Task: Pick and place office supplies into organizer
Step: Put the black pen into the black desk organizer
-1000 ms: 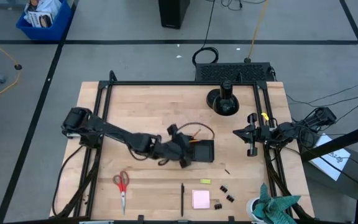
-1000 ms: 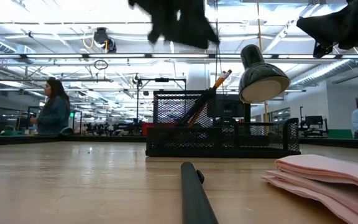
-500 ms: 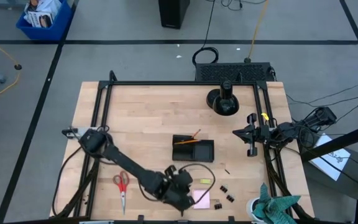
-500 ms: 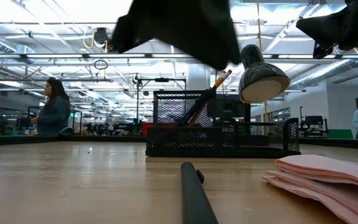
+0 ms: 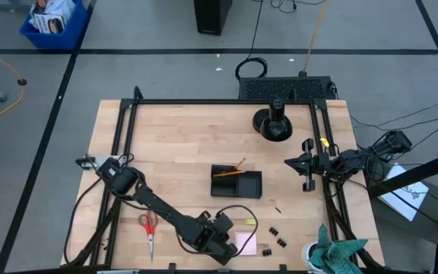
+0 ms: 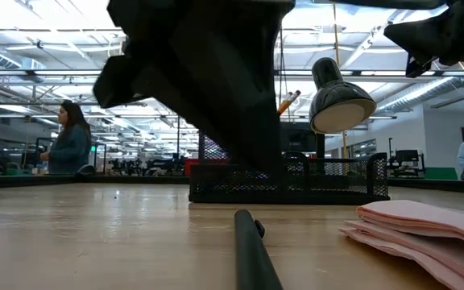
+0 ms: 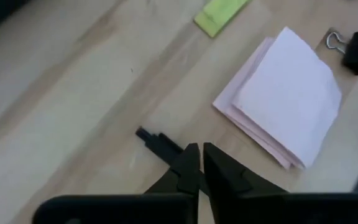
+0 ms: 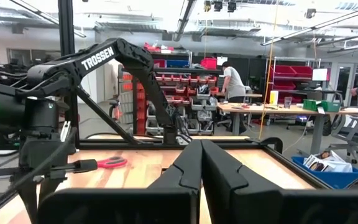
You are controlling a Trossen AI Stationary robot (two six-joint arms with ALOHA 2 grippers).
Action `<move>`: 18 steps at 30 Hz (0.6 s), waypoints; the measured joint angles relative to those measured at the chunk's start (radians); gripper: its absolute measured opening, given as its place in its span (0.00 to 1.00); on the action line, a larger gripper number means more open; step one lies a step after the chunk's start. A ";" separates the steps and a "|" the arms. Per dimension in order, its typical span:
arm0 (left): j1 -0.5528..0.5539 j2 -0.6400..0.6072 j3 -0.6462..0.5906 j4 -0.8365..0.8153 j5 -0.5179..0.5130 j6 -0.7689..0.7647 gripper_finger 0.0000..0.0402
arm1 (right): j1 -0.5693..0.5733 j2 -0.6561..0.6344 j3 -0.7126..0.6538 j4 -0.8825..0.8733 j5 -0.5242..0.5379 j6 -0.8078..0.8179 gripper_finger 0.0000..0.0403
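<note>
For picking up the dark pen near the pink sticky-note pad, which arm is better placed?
Left. The left gripper hangs right over the dark pen, beside the pink sticky-note pad, fingers shut. The right gripper waits at the table's right edge, far away.

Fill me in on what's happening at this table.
The left pincer is shut, empty, and low over the dark pen beside the pink pad at the table's front edge. Two pencils already stand in the organizer. The scissors, eraser and clips lie loose. The right pincer waits shut at the right edge.
</note>
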 joint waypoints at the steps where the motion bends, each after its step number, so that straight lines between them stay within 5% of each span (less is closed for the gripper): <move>1: 0.002 0.000 0.000 0.001 0.011 -0.015 0.09 | 0.000 0.000 0.000 0.000 0.000 0.000 0.01; 18: 0.064 0.008 0.000 -0.074 0.236 -0.055 0.59 | 0.000 0.000 0.000 -0.005 0.000 0.000 0.01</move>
